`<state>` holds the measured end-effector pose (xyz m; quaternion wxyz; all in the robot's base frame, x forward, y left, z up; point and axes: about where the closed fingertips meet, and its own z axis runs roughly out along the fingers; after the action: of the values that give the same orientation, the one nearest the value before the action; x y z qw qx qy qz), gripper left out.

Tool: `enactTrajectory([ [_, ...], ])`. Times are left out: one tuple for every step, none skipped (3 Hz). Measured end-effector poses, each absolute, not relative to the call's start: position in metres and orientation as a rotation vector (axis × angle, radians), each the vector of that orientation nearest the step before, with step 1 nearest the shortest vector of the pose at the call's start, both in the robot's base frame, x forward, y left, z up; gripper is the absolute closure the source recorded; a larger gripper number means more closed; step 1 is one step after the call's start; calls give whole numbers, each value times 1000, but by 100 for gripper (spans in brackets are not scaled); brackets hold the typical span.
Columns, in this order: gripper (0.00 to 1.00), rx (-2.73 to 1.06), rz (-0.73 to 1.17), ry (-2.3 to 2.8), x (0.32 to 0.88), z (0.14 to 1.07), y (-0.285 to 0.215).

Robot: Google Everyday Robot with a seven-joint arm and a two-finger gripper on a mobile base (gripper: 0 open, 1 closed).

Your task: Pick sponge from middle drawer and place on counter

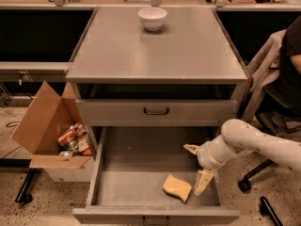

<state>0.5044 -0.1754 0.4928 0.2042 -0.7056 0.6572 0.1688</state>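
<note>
Yellow foam sponge (177, 188) in open drawer (136, 173), at seven o'clock from hand (197, 165), spread apart: lower, straddle squarely, squeeze gently.

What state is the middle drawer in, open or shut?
Open: the middle drawer is pulled out, floor exposed, the sponge lying inside; the open gripper hangs in it beside the sponge.
</note>
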Motion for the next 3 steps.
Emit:
enactTrajectory([
  [0,-1999,449,1825,510,467,-172],
  [0,-2008,441,1836,517,446,-168],
  [0,-2012,427,1867,522,418,-164],
])
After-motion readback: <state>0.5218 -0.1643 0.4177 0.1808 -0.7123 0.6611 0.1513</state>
